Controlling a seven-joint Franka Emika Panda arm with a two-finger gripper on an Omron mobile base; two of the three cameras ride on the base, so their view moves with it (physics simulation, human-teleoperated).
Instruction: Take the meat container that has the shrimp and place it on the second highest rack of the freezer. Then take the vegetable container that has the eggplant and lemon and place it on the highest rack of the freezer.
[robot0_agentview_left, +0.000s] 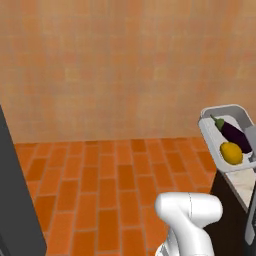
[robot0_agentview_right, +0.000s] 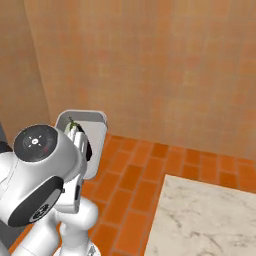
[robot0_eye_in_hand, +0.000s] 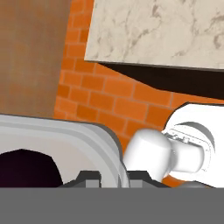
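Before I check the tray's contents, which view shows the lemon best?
The left base view: the lemon lies in plain sight beside the eggplant in the tray. In the right base view the arm covers most of the tray; the hand view gives no yellow.

Orange brick floor (robot0_agentview_left: 107, 190) fills the lower half of the left base view, tan tiled wall (robot0_agentview_left: 125, 65) above it. A dark panel (robot0_agentview_left: 15, 200) sits at far left. Marble counter (robot0_agentview_right: 210, 220) is lower right in the right base view.
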